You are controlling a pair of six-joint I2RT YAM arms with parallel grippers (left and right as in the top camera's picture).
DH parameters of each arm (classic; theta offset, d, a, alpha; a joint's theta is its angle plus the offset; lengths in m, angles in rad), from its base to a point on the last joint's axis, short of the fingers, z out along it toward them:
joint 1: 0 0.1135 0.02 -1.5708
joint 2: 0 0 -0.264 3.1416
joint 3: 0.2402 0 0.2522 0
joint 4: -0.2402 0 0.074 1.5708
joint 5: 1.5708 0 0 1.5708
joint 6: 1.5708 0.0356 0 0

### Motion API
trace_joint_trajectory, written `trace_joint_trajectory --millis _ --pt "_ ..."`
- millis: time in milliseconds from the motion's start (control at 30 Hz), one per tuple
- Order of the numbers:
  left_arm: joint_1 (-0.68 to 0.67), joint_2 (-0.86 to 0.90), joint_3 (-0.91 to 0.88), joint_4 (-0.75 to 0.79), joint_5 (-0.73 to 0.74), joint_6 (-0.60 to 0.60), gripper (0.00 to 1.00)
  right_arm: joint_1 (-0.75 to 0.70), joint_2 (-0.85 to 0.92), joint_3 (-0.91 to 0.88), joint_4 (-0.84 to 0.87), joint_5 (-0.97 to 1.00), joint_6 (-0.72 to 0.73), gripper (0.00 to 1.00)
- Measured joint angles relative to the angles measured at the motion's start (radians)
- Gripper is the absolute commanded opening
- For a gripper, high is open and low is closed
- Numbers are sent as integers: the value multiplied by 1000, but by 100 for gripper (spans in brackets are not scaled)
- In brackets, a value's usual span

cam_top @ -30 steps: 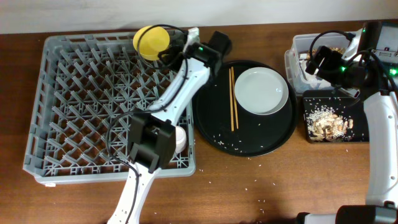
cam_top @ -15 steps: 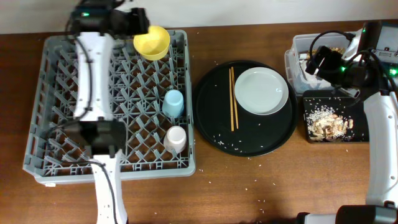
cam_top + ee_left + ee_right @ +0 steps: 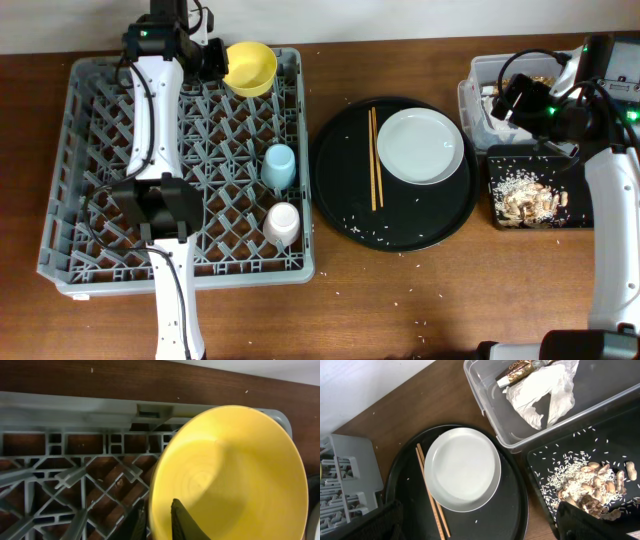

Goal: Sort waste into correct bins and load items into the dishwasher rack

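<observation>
One yellow bowl [image 3: 230,475] has its rim between the left hand's closing jaws.

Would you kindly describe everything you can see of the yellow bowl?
The yellow bowl is small, round and smooth, plastic by its look, with faint rings inside and nothing in it. It sits open side up over the far right corner of the grey rack; whether it touches the rack is unclear. The left gripper is closing on its rim, jaws inside and outside.
</observation>
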Motion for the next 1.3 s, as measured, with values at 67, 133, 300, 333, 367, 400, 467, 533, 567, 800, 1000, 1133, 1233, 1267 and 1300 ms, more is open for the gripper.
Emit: trace_joint_trajectory --millis 67,133,300,333,367,400,467,533,567,800,1000,1133,1233,1267,1300 --pt "0 0 0 0 -8 0 13 0 0 0 0 0 0 98" --pt "0 0 -2 0 -12 0 13 0 0 0 0 0 0 99" --pt "-1 15 -2 1 -15 0 1 0 0 0 0 0 0 98" --pt "-1 21 -2 5 -11 0 1 0 0 0 0 0 0 99" --pt "-1 21 -2 5 -11 0 1 0 0 0 0 0 0 99" --pt "-1 22 7 -2 -12 0 1 0 0 0 0 0 0 98" --pt "-1 29 69 -69 -15 0 1 0 0 0 0 0 0 99" --pt "-6 32 179 -145 -23 0 1 0 0 0 1 0 0 98" --pt "-12 25 226 -180 -43 0 1 0 0 0 0 0 0 98" --pt "-360 -65 214 -272 -895 0 1 0 1 0 0 0 0 98" --pt "-484 -43 -23 -69 -1472 1 0 0 1 0 0 0 0 98" --pt "-481 -17 -49 -21 -1531 0 0 0 1 0 0 0 0 99" --pt "-481 -17 -49 -45 -1538 -2 0 0 1 0 0 0 0 98" --pt "-481 -17 -49 -72 -1539 -11 0 0 1 0 0 0 0 98" --pt "-481 -15 -51 -103 -1538 -24 0 0 1 0 0 0 0 98"
